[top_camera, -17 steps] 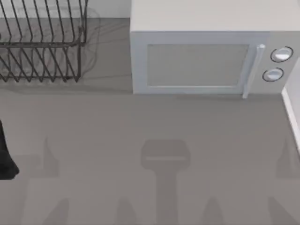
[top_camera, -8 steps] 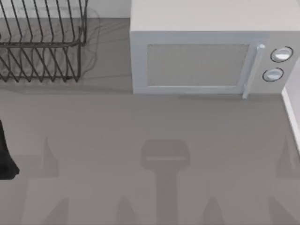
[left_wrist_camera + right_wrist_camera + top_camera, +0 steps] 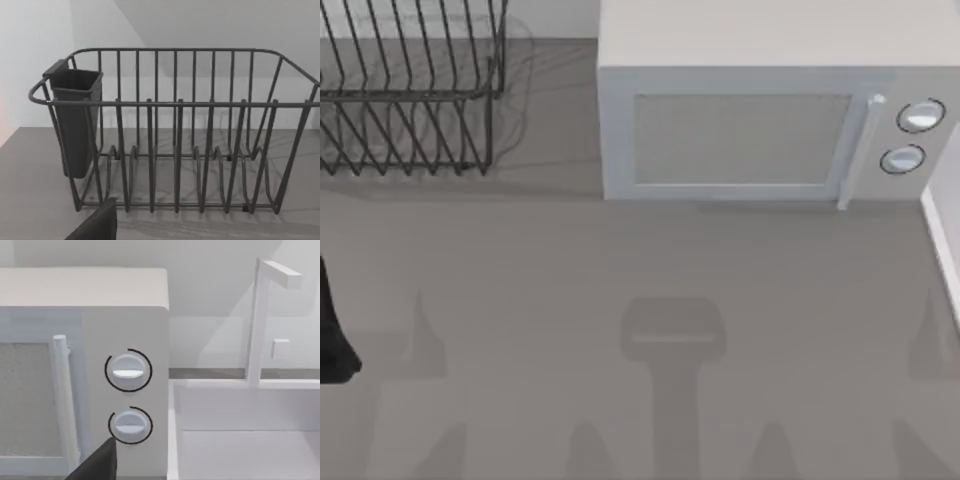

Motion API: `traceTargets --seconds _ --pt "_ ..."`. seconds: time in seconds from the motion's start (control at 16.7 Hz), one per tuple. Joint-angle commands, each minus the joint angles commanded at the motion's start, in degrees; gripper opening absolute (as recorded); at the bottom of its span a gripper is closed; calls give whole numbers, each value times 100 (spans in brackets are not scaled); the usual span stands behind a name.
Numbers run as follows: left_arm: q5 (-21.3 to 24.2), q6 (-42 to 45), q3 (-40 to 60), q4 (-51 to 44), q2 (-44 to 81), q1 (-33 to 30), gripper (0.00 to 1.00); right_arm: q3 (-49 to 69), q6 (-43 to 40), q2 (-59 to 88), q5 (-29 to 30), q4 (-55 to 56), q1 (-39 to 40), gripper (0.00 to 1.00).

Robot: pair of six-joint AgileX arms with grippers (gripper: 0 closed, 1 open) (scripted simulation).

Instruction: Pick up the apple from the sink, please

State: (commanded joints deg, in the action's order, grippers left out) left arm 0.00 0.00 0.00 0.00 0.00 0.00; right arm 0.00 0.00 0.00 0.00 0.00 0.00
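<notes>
A big grey desk point(image 3: 620, 270) is sitting under the camera. At the back of it a white microwave point(image 3: 760, 110) is standing with its door shut. Its long handle point(image 3: 858, 150) is running down the right side of the door, and two round knobs point(image 3: 920, 116) are sitting one above the other just to the right of the handle.

At the back left of the desk a dark wire dish rack point(image 3: 410, 90) is standing. The left wrist view is looking right at this rack point(image 3: 175, 130). A dark cup for spoons and forks point(image 3: 75, 120) is hanging on one end of it. The rack's slots are holding nothing.

At the right edge of the desk the white rim of the sink point(image 3: 942, 240) is peeking in. The right wrist view is looking at the sink basin point(image 3: 245, 440), which is sitting just beside the microwave point(image 3: 85, 370), and a white tap point(image 3: 265, 315) is standing up behind it. I cannot tell where the apple is.

A black part of the left arm point(image 3: 332, 330) is sticking in at the left edge of the desk. A dark bit of each end effector is showing at the edge of its own wrist view, but I cannot tell how far open either end effector is, or whether it is holding anything.
</notes>
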Motion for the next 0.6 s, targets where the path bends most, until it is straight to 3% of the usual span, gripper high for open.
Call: traceTargets --seconds 0.6 --pt "0 0 0 0 0 0 100 321 -63 355 0 -222 -67 100"
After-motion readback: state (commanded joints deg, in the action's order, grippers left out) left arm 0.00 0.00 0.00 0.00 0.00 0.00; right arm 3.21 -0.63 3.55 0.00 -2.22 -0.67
